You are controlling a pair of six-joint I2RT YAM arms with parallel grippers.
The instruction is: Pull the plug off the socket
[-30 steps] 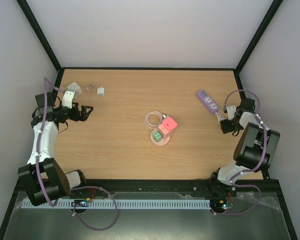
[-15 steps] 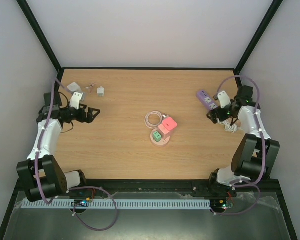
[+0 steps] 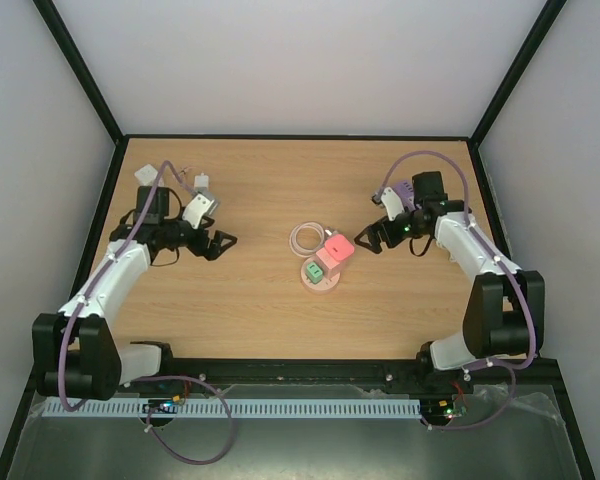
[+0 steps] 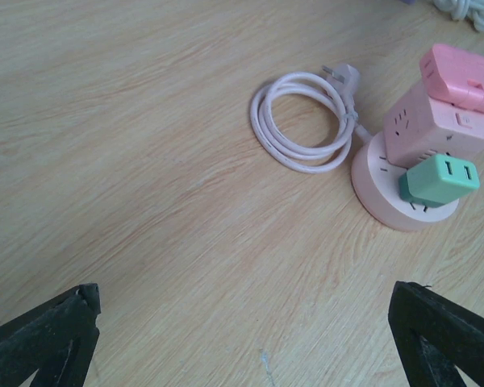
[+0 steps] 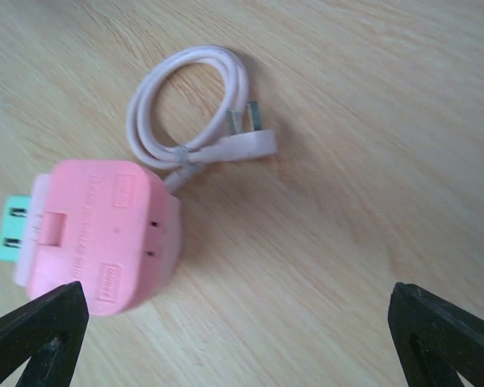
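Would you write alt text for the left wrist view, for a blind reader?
A pale pink round socket on a wooden table holds a green plug and a pink plug, its coiled cable beside it. The open left end effector touches nothing.

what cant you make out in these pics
Top view: the power strip is mostly hidden behind the right arm.
Top view: the white things at far left are too small to identify.
Right wrist view: the pink plug covers the round base of the socket; the green plug shows only an edge.
Left wrist view: a white cord is cut off by the top edge.
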